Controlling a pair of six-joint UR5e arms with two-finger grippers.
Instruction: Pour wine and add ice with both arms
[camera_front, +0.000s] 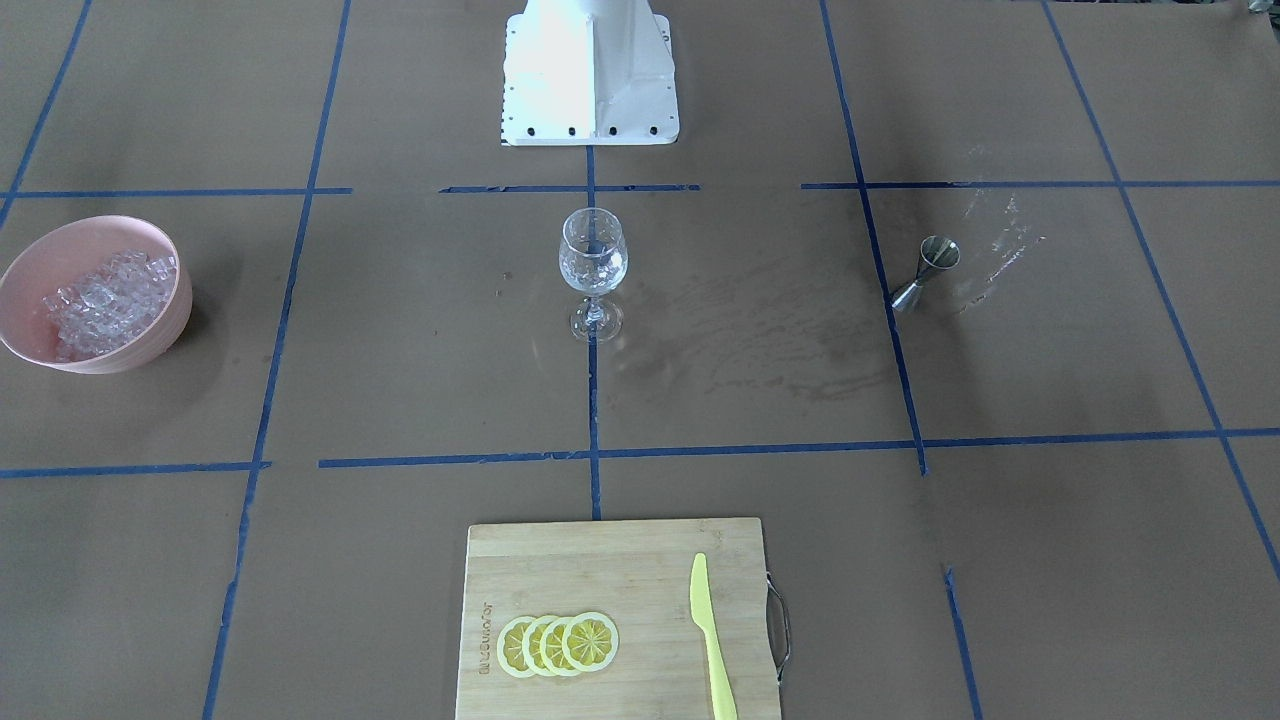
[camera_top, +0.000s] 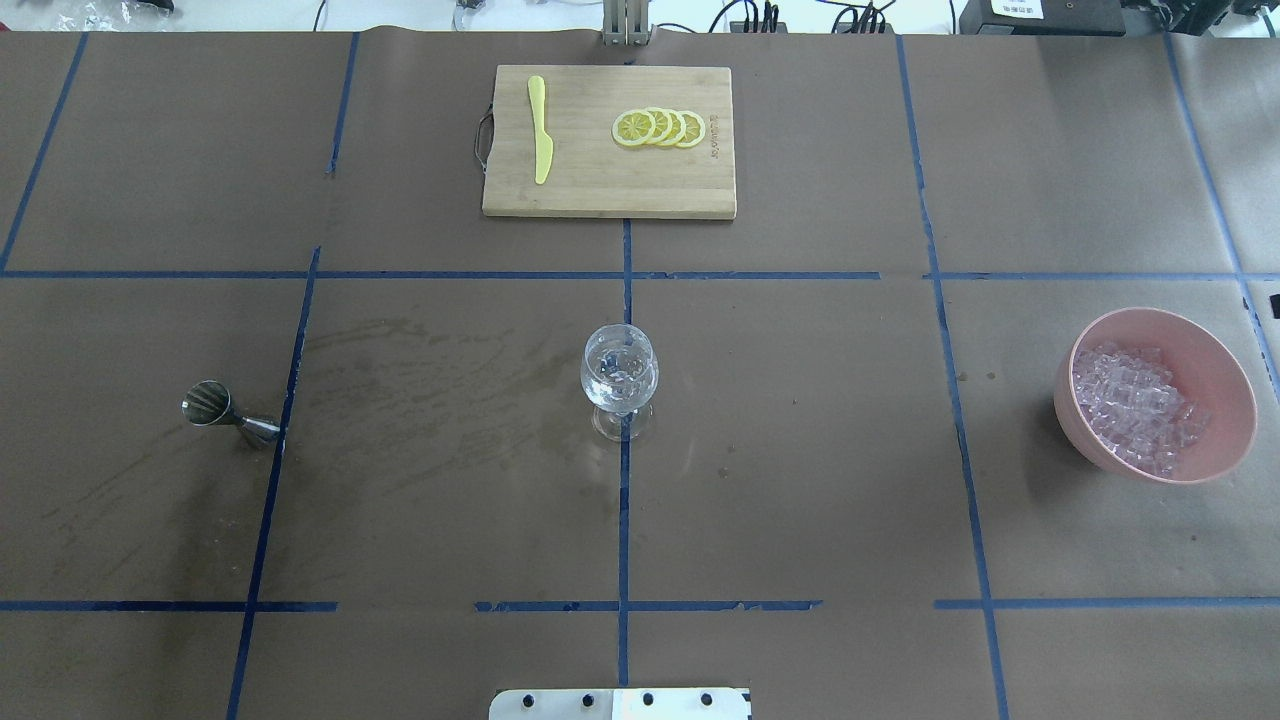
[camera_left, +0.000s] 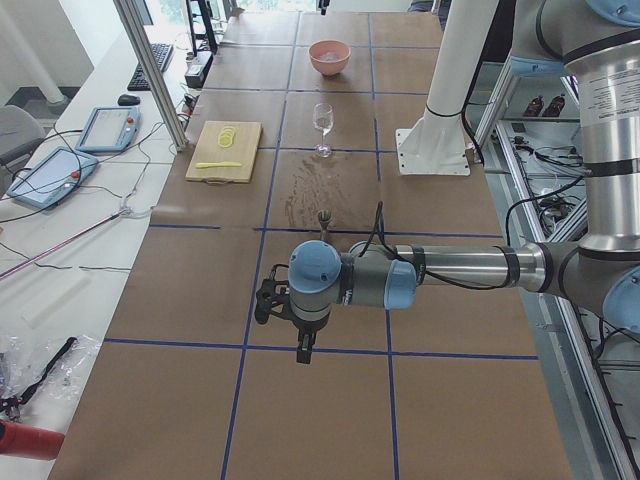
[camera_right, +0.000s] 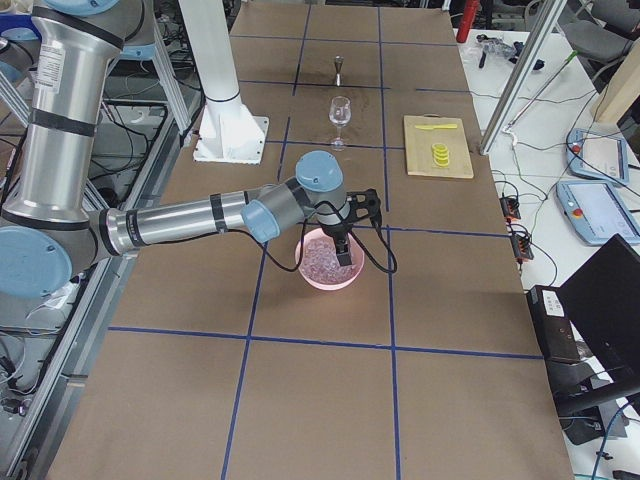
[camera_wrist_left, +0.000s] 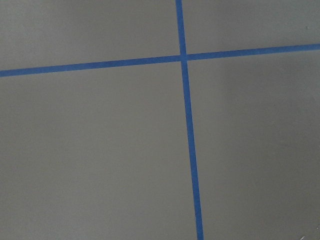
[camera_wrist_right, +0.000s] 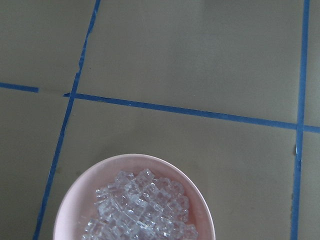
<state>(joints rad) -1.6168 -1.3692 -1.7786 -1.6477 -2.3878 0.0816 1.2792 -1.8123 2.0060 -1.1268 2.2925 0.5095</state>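
Observation:
A clear stemmed wine glass (camera_front: 593, 262) (camera_top: 620, 378) stands at the table's middle. The ice (camera_front: 105, 300) (camera_top: 1140, 405) (camera_wrist_right: 142, 210) fills a pink bowl (camera_front: 150, 340) (camera_top: 1205, 345) on my right side. A steel jigger (camera_front: 925, 272) (camera_top: 230, 415) stands on my left side; no wine shows in any view. My left gripper (camera_left: 305, 347) hangs over bare paper beyond the jigger, and its wrist view holds only paper and tape. Above the bowl's ice hangs my right gripper (camera_right: 343, 250). Both show only in side views, so I cannot tell open from shut.
A wooden cutting board (camera_front: 600, 570) (camera_top: 600, 185) at the far edge carries lemon slices (camera_front: 558, 643) and a yellow knife (camera_front: 712, 640). The white robot base (camera_front: 588, 70) stands behind the glass. Wet smears (camera_front: 760, 340) mark the paper between glass and jigger.

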